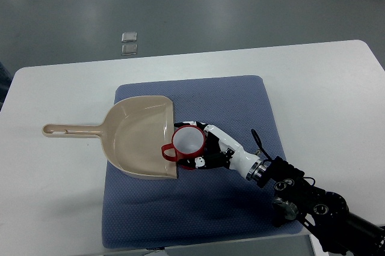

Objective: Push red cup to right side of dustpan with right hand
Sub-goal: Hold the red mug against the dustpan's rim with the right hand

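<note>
— Where's the red cup (189, 142) now?

— Upright on the blue mat (240, 103), touching the open right edge of the dustpan (135, 136).

— And the right hand (207, 148)?

— Its fingers are wrapped around the cup's far side, gripping it.

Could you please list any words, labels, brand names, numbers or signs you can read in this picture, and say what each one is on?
None can be read in the top view.
The red cup, beige dustpan, blue mat and white table show no print.
The right hand and its arm carry no legible marking.
Two small pale squares on the floor look blank.
</note>
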Robot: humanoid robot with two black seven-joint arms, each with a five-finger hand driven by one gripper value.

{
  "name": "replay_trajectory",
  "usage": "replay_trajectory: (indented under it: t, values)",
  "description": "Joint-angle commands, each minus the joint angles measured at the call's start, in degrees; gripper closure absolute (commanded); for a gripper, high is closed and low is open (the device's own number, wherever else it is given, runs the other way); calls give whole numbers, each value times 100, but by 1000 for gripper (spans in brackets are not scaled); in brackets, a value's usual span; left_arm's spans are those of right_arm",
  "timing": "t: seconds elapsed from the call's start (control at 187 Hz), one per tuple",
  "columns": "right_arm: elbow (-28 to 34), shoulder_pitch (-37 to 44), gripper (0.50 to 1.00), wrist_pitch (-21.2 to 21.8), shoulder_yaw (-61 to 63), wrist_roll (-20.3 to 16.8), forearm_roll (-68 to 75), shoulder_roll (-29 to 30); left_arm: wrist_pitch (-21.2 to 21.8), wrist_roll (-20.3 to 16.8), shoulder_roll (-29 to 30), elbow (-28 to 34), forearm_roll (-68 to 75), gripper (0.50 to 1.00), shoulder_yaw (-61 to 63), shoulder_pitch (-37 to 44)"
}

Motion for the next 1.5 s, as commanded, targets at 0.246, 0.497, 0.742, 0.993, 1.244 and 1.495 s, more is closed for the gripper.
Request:
replay_trajectory:
  t: [0.246, 0.497, 0.742, 0.993, 1.244, 1.495]
  values:
    - [-2, 16, 587, 1, 44, 3, 0, 0, 0, 0, 0, 0, 0, 500, 0, 0]
    - [-2, 16, 587, 9, 88, 56, 9, 0, 0, 0, 0, 0, 0, 500, -9, 0]
    - [-2, 8, 587, 97, 106, 117, 18, 0, 0, 0, 0, 0, 0, 500, -9, 0]
    - [25, -1, 587, 229, 141, 152, 35, 0, 0, 0, 0, 0, 0, 500, 0, 0]
    - [51, -1, 587, 255, 150, 170, 70, -61, 0, 0, 0, 0, 0, 500, -9, 0]
    - [51, -1, 587, 255, 150, 240, 88, -211, 0, 0, 0, 0, 0, 500, 0, 0]
